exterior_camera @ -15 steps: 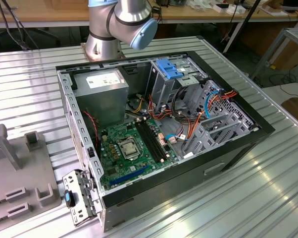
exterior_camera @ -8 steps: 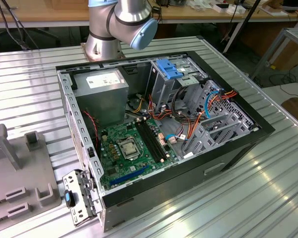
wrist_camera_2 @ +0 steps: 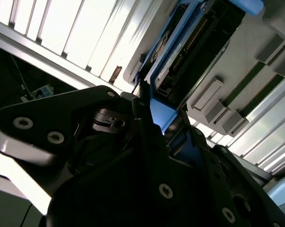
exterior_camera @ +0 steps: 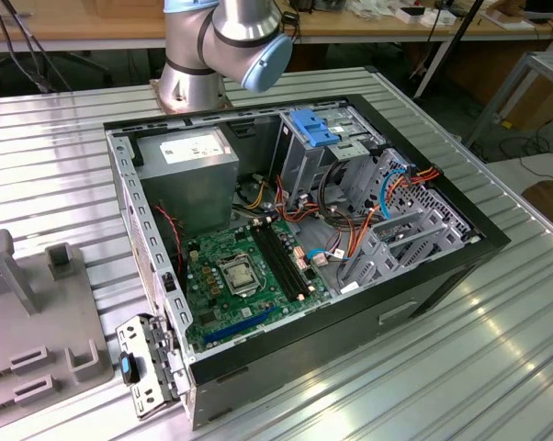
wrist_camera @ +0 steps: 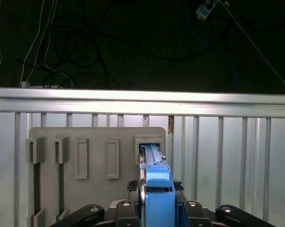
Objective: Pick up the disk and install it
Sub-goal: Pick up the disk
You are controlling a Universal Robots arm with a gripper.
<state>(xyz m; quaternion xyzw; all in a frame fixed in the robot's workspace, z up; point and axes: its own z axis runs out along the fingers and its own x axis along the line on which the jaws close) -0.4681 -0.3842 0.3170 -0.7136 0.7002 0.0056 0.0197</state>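
In the exterior view, cables [exterior_camera: 398,186] crowd the open case [exterior_camera: 483,241]; the ribbed desk [exterior_camera: 479,367] at that view's lower right is free. The disk [wrist_camera: 152,156] fills the claw [wrist_camera: 157,189].

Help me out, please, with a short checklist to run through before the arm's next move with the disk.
1. Claw lined up on the blue rail of the disk: ok.
2. Disk upright in a slot of the grey holder: ok.
3. Computer case open, panel off: ok.
4. Free bay in the drive cage: cannot tell.
5. Cables clear of the drive cage: not ok, a bundle lies right beside it.
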